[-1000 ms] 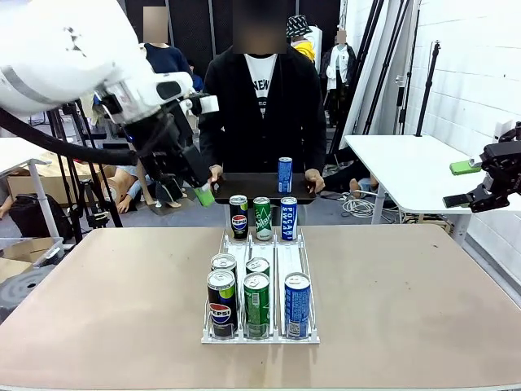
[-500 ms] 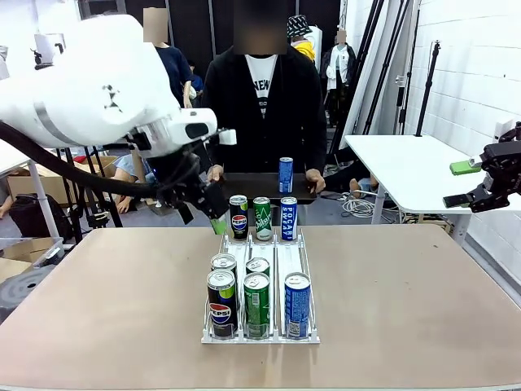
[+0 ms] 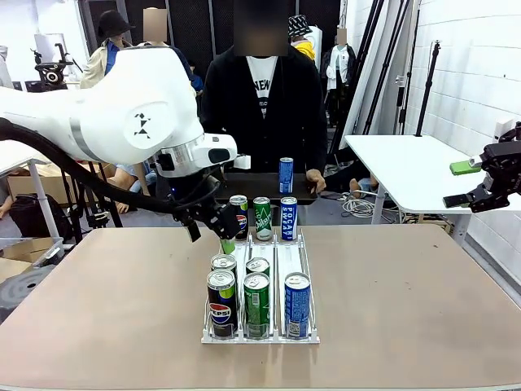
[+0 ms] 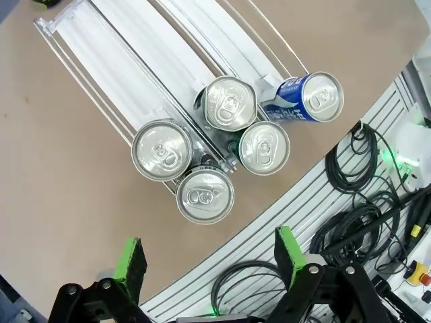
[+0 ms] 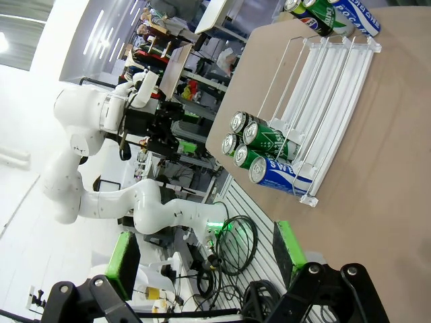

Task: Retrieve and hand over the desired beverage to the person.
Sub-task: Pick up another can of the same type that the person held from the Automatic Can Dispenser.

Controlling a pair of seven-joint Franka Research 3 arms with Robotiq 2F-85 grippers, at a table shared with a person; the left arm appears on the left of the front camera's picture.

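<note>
A wire rack (image 3: pixel 281 248) on the table holds drink cans: a Pepsi (image 3: pixel 238 216), a green can (image 3: pixel 262 218) and a blue Pocari (image 3: pixel 289 218) at the far end, and several more at the near end (image 3: pixel 256 303). My left gripper (image 3: pixel 212 236) hangs open just left of the far Pepsi, nothing between its fingers. In the left wrist view it (image 4: pixel 210 252) looks down on the near cans' tops (image 4: pixel 229 103). My right gripper (image 3: pixel 461 184) stands open at the far right, off the table. The person (image 3: pixel 260 98) holds a black tray (image 3: pixel 244 187) carrying a blue can (image 3: pixel 285 174).
A white side table (image 3: pixel 407 163) stands behind my right gripper. In the right wrist view the open right gripper (image 5: pixel 205 250) looks across the table's near edge at the rack (image 5: pixel 330 81) and the left arm (image 5: pixel 101 114). Bare tabletop (image 3: pixel 106 293) lies on both sides of the rack.
My left arm has swung right and down, bringing its open gripper from above the table's far left to beside the far row of cans. The right arm has not moved.
</note>
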